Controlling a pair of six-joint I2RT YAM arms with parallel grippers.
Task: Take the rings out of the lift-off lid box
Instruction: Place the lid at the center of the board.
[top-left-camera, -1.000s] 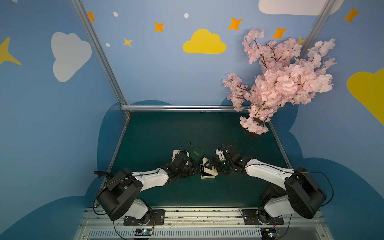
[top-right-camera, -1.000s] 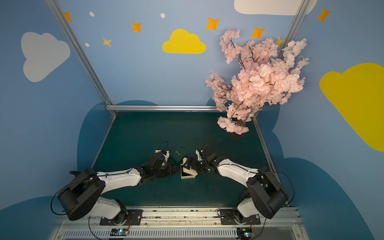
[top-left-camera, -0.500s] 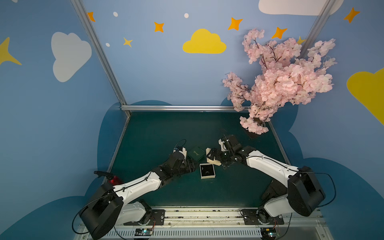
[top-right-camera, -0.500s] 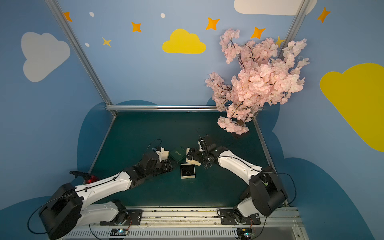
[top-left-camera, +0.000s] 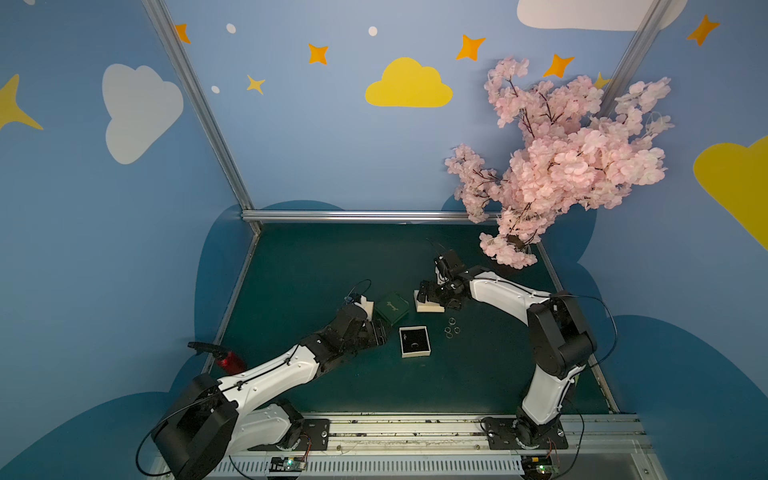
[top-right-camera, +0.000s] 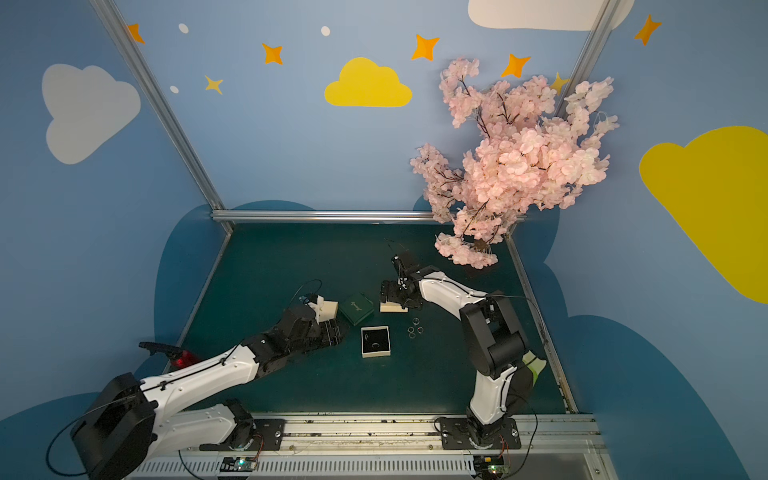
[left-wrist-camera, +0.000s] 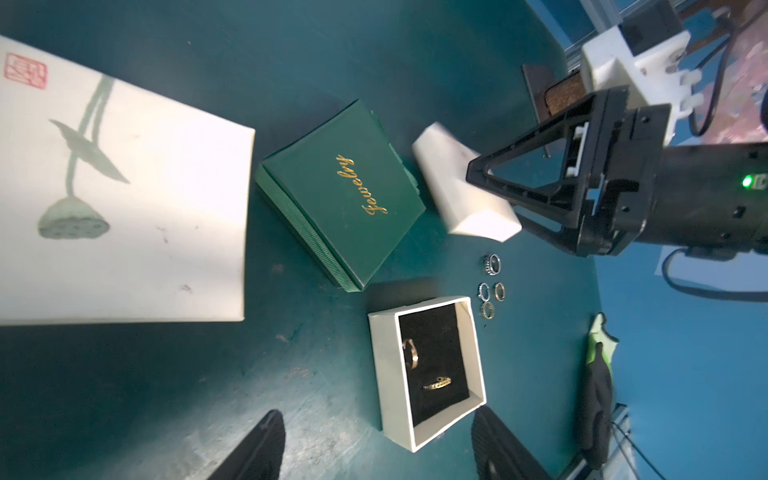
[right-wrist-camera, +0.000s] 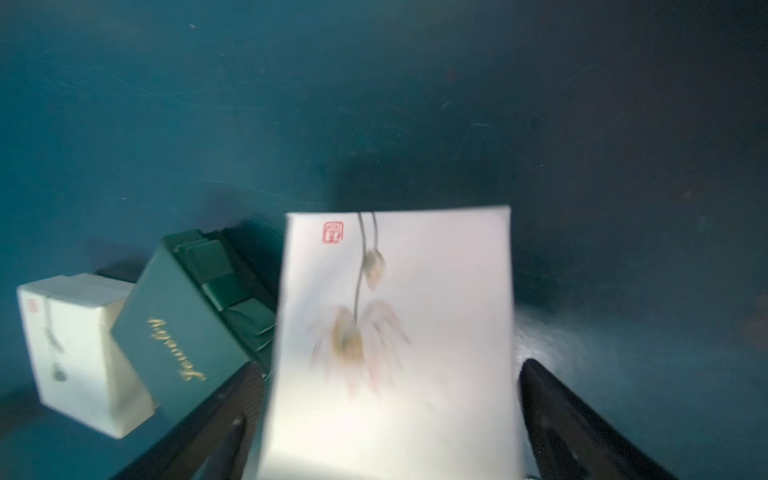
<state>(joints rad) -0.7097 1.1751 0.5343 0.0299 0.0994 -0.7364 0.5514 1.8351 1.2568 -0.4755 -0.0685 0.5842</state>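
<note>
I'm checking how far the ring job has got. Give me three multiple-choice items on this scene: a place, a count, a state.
1. Where do the loose rings lie?
A. On a plate
B. On the mat beside the open white box
C. In a cup

2. How many rings are inside the open white box?
A. None
B. Two
C. Six

3. The green box is:
A. Closed
B. Open, lid off
C. Held in the air

1 B: four show on the mat next to that box.
2 B: two rings show on its black lining.
3 A: its lid sits flush, gold lettering up.
</note>
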